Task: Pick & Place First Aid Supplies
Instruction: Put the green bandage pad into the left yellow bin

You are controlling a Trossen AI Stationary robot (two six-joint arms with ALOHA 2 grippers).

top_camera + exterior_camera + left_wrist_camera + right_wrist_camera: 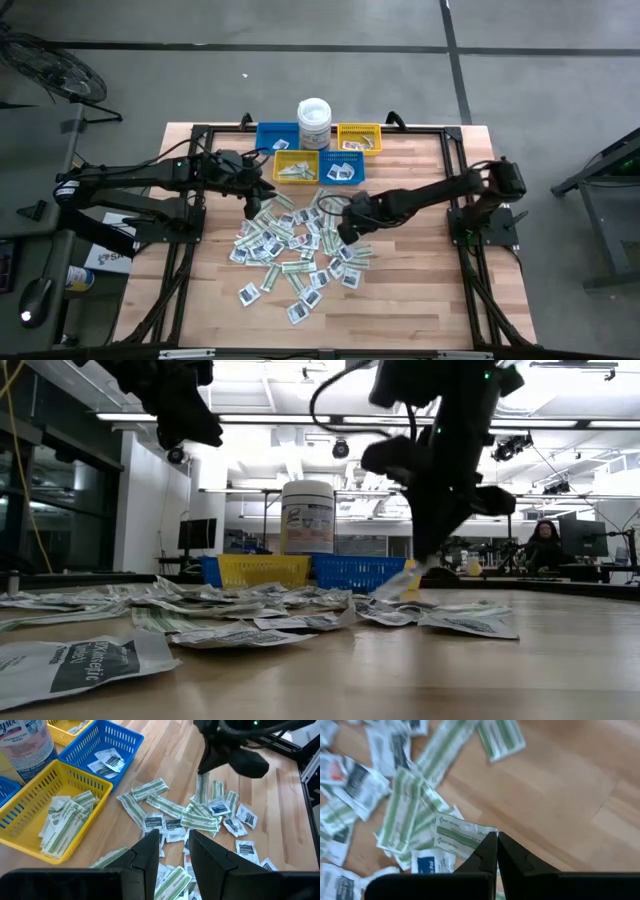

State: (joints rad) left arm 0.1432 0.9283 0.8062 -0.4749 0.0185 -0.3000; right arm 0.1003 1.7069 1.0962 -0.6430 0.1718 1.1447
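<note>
The first aid supplies (295,245) lie as a loose pile of white square packets and green-and-white strips in the middle of the wooden table. Over the pile's right side, my right gripper (345,228) points steeply down and is shut on one green-and-white strip (202,790). My left gripper (262,190) hovers open above the pile's far left part with nothing between its fingers (150,852). In the low view the held strip (403,584) shows below the right gripper (428,555). My right gripper pinches the green-and-white strip between its two fingers at one end (479,839), coming from above and pointing steeply down. The strip hangs upright below the fingers (202,790). Its lower end is close over the pile; whether it touches the pile I cannot tell.
Along the far edge stand a blue bin (275,135), a yellow bin (360,137), a white lidded tub (313,122), a nearer yellow bin (295,168) holding green strips and a nearer blue bin (342,172) holding white squares. Bare wood (430,280) lies right of the pile.
</note>
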